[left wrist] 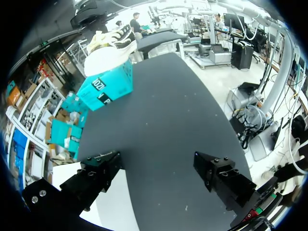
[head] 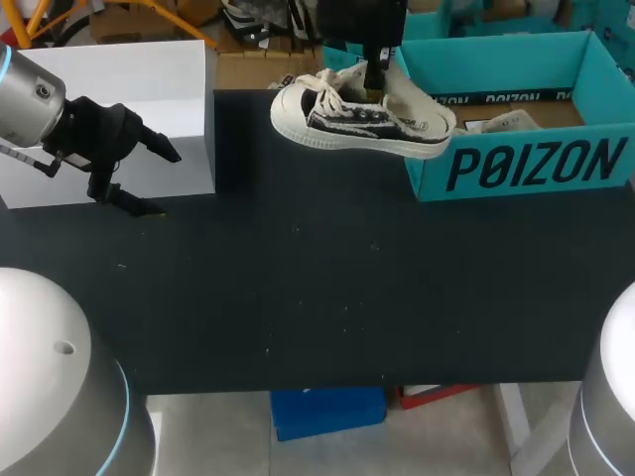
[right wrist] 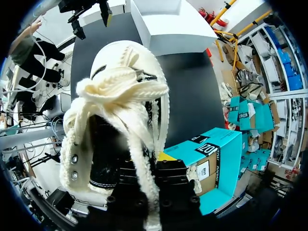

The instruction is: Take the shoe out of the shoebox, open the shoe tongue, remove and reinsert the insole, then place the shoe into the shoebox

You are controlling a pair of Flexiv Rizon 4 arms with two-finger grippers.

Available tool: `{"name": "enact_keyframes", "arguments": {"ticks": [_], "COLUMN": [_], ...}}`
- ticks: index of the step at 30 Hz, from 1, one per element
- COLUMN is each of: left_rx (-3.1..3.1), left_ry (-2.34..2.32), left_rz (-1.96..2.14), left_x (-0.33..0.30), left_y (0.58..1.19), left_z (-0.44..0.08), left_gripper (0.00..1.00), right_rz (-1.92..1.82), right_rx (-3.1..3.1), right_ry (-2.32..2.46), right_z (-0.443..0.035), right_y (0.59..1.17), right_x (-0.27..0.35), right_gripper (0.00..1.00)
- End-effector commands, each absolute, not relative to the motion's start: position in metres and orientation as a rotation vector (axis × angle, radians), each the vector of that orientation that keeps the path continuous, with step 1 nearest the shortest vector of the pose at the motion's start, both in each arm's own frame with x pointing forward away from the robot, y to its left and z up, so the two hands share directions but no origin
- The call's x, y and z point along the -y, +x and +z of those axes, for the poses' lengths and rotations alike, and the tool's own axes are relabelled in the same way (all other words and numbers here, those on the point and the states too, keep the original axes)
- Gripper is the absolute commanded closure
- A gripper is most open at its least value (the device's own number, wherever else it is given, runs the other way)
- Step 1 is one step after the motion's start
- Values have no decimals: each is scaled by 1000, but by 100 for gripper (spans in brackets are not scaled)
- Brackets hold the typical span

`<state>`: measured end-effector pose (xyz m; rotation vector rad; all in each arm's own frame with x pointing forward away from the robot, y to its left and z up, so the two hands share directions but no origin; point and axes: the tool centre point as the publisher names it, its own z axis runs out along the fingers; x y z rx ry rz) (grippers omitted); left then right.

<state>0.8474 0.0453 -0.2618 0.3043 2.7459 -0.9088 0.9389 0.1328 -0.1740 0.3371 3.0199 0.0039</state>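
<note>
- The right gripper (head: 375, 81) is clamped on the collar of the shoe (head: 362, 121). It holds the shoe sole-down above the worktop's (head: 317, 288) far edge, with the toe pointing left.
- The shoe's heel hangs over the near-left corner of the open shoebox (head: 526, 167), which stands at the far right corner.
- The left gripper (head: 167, 184) hovers near the left edge with its jaws wide apart, just in front of a white box (head: 129, 99) at the far left corner.
- A strip of dark worktop separates the white box from the shoe's toe.
</note>
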Motion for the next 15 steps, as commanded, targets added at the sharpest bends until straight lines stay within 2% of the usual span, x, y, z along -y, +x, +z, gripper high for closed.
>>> {"name": "enact_keyframes", "arguments": {"ticks": [1,15], "left_rx": [-2742,-2742], "left_ry": [304,304], "left_rz": [-905,-905], "left_x": [-45,-45], "left_y": [846,846], "left_z": [-263,-263], "left_gripper": [0,0], "right_rz": [9,8], "right_rx": [-3018,-3015], "right_ry": [337,327], "right_z": [-173,-174], "right_y": [938,939], "right_x": [-132,-132], "right_gripper": [100,100]}}
